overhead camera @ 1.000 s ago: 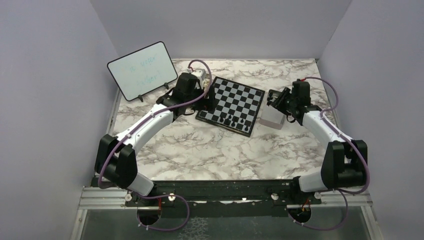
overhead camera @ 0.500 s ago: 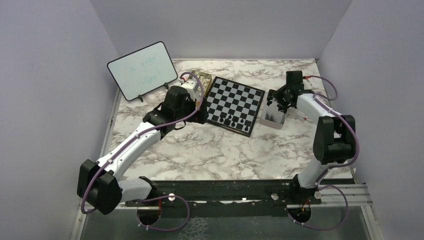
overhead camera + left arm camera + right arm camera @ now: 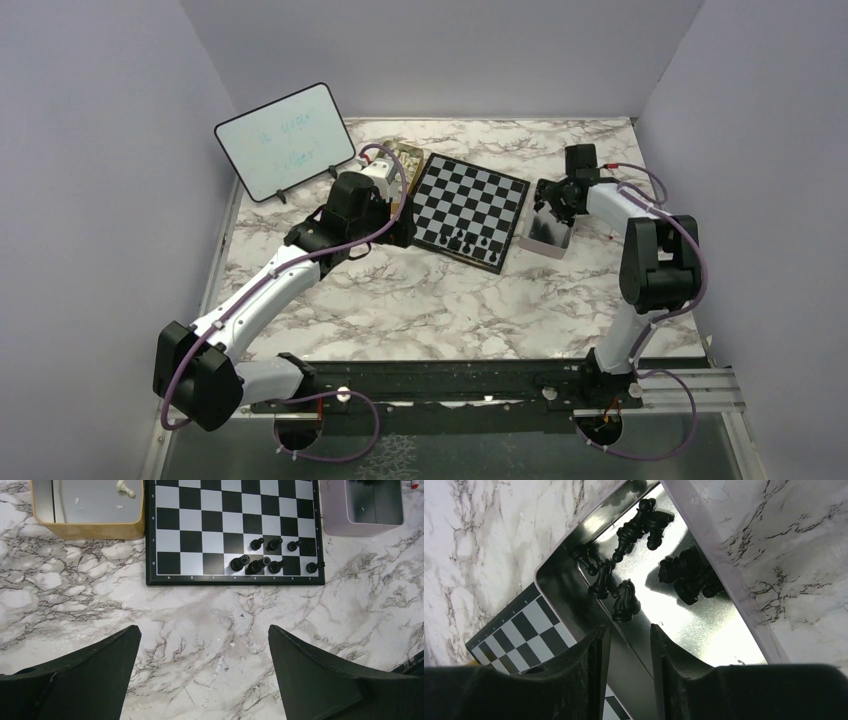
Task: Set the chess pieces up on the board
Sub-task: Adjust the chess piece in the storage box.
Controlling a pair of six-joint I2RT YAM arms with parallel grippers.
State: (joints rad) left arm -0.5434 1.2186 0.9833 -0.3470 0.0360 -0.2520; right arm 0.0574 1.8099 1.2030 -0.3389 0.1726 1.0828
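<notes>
Hanging the left gripper [image 3: 202,650] over the marble table [image 3: 210,620] on the near side of the board [image 3: 200,525], jaws spread wide, gripping nothing. Showing seven black chess pieces [image 3: 260,562] standing on the board's two nearest rows, toward its right side. Sitting just beside the board's left edge, the gold tin [image 3: 87,530], holding several cream pieces [image 3: 125,487]. Pointing the right gripper [image 3: 628,635] down over the silver tin [image 3: 719,625] just right of the board, jaws standing narrowly apart, pinching nothing. Lying in that tin, loose black pieces [image 3: 686,575], a knight [image 3: 625,602] nearest the fingertips.
</notes>
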